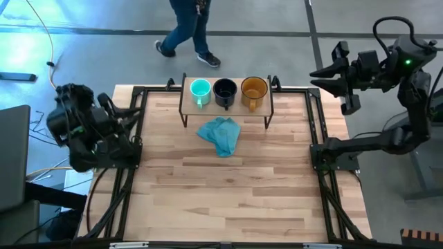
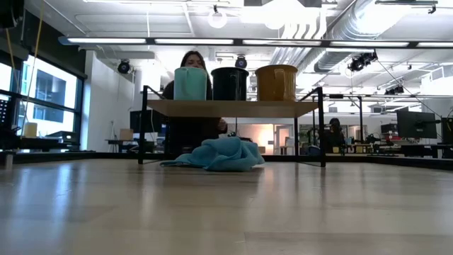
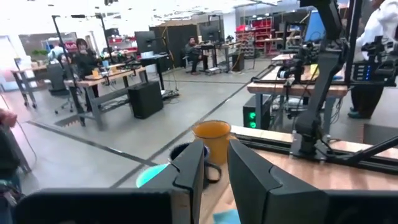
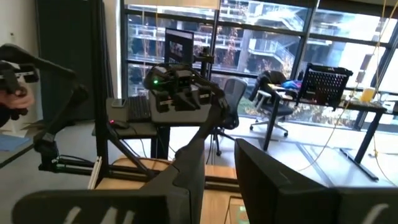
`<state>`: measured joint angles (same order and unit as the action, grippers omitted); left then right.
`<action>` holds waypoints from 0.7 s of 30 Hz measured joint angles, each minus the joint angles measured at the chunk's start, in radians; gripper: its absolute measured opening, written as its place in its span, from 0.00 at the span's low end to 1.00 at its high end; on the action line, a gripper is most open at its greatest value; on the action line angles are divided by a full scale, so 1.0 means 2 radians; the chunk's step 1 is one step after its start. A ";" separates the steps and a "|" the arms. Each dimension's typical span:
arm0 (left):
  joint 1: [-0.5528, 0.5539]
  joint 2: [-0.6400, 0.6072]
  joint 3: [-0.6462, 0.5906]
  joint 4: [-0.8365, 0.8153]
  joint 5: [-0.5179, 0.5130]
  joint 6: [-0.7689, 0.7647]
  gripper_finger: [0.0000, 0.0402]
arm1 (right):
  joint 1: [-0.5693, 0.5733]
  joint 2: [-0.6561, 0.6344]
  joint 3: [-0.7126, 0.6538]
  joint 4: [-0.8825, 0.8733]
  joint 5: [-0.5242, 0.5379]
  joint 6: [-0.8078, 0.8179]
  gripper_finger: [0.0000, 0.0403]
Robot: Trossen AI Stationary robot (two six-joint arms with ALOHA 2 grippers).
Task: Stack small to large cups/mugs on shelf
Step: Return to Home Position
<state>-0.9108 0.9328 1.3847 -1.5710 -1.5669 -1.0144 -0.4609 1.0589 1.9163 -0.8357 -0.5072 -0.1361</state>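
Three handled mugs stand upright in a row on the shelf [image 1: 225, 107] at the table's far edge: teal mug [image 1: 200, 90] on the left, black mug [image 1: 225, 91] in the middle, amber mug [image 1: 254, 91] on the right. In the low view the teal mug [image 2: 190, 83], black mug [image 2: 230, 83] and amber mug [image 2: 276, 83] rest by their bases on the board [image 2: 233, 108]. My left gripper [image 3: 214, 168] is open, held off the table's left edge. My right gripper [image 4: 221, 168] is open, raised beyond the table's right far corner. Neither gripper touches anything.
A blue-teal cloth [image 1: 220, 135] lies crumpled on the tabletop, partly under the shelf's near side. Black frame rails [image 1: 128, 159] run along the table's left and right sides. A person [image 1: 187, 31] walks on the floor beyond the far edge; the same person [image 2: 191, 67] shows behind the shelf.
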 joint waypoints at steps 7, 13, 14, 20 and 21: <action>-0.005 -0.013 0.082 0.000 -0.004 0.136 0.16 | 0.000 0.014 0.000 0.023 0.000 -0.012 0.20; -0.076 -0.029 0.137 0.000 -0.007 0.199 0.16 | 0.000 0.026 0.000 0.025 0.000 -0.017 0.20; -0.092 -0.033 0.139 0.000 -0.007 0.203 0.16 | 0.000 0.028 0.000 0.025 0.000 -0.017 0.20; -0.195 -0.071 0.125 0.000 -0.003 0.194 0.16 | 0.000 0.034 0.000 0.024 0.000 -0.015 0.20; -0.211 -0.076 0.122 0.000 -0.003 0.193 0.16 | 0.000 0.034 0.000 0.024 0.000 -0.013 0.20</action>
<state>-1.3320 0.7803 1.6279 -1.5711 -1.5738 -0.6293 -0.4614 1.1270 1.9156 -0.7868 -0.5076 -0.1622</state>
